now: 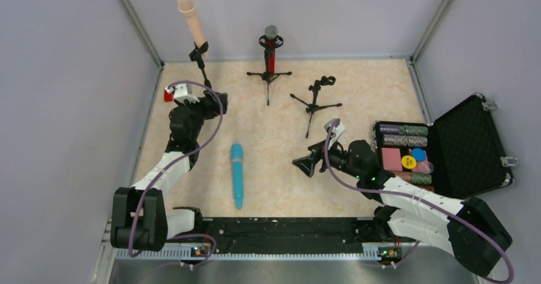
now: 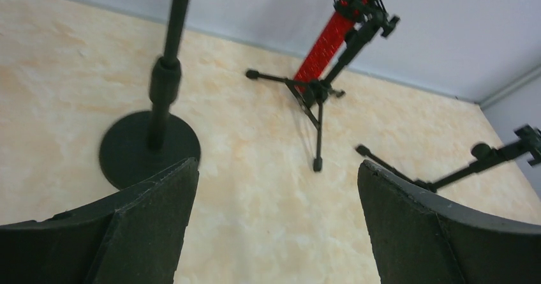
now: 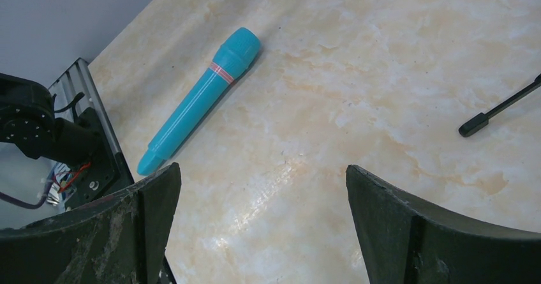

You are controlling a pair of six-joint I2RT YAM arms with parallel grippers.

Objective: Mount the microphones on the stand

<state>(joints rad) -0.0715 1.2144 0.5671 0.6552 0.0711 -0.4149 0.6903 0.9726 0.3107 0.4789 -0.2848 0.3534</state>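
Observation:
The peach-beige microphone point(image 1: 189, 16) sits tilted in the clip of a round-base stand point(image 2: 150, 147) at the back left. The glittery red microphone point(image 1: 270, 57) stands in a tripod stand at the back middle and also shows in the left wrist view point(image 2: 325, 41). A second tripod stand point(image 1: 314, 102) is empty. The light-blue microphone point(image 1: 237, 174) lies flat on the table, also in the right wrist view point(image 3: 201, 99). My left gripper point(image 1: 215, 102) is open and empty just right of the round-base stand. My right gripper point(image 1: 306, 163) is open and empty, right of the blue microphone.
An open black case point(image 1: 469, 143) with poker chips point(image 1: 408, 153) lies at the right. Grey walls close in the table at the back and sides. A black rail point(image 1: 287, 230) runs along the near edge. A leg of the empty tripod point(image 3: 497, 108) lies near my right gripper.

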